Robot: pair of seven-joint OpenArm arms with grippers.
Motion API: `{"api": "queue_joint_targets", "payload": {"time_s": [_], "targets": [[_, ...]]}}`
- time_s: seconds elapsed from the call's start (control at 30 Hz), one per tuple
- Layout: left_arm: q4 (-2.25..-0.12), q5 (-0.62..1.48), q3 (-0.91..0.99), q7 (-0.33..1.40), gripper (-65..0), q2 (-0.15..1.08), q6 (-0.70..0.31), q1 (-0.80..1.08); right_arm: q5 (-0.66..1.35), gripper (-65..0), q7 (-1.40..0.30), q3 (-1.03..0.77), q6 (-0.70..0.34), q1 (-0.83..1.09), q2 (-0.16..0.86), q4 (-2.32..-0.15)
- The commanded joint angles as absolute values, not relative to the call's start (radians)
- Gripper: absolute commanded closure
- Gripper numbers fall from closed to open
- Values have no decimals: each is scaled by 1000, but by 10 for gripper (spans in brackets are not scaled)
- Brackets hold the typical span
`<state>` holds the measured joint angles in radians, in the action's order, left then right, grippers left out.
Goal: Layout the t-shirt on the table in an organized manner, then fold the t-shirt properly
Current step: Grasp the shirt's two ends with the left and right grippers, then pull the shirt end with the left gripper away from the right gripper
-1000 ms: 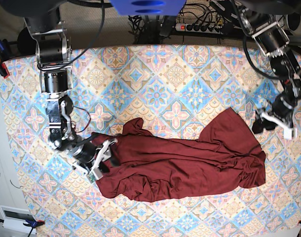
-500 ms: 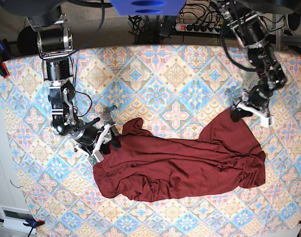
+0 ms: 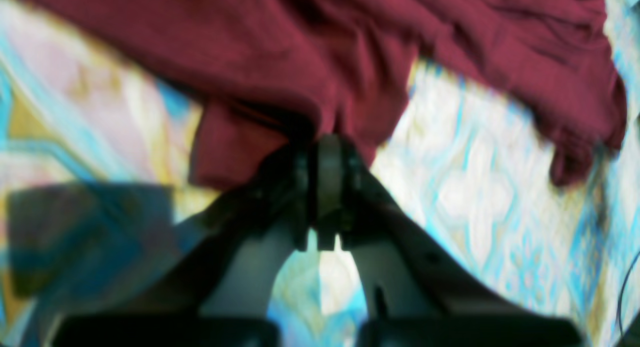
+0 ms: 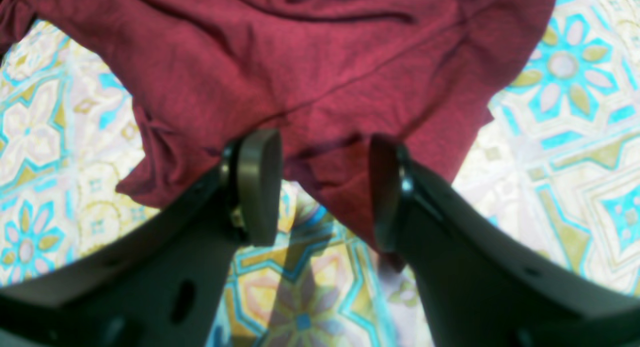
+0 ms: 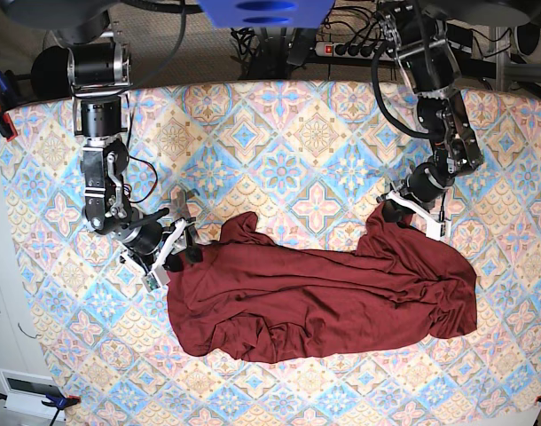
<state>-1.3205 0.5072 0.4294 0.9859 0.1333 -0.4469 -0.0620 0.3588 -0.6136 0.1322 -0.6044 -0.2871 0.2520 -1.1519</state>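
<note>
The t-shirt [image 5: 324, 297] lies bunched across the near half of the table [image 5: 279, 142], thin, limp and light, best taken at its edges. My left gripper [image 3: 327, 159] is pinched on one corner; my right gripper [image 4: 325, 187] stands spread around the opposite edge.

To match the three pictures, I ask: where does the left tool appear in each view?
Base: left tool, right of centre, at the t-shirt's upper right corner.
Left wrist: bottom centre, shut on the maroon edge.
Right wrist: not in it.
Shared landmark: the t-shirt on the table.
</note>
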Motion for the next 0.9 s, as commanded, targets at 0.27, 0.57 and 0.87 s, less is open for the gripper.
{"api": "queue_joint_targets", "payload": {"time_s": [0.27,0.57,0.87], "targets": [[-1693,860,599,1187,0,295,-453,-7,377,-333,-677,44,-608,-320,259,-1161],[-1744,1121,881,1313,0,435,-455,-2,375,-340,-708,-22,-608,-320,259,-1124],[-1741,1190,1020,1339,0,530,-455,-1,375,-341,-710,-19,-608,-315,259,-1096]]}}
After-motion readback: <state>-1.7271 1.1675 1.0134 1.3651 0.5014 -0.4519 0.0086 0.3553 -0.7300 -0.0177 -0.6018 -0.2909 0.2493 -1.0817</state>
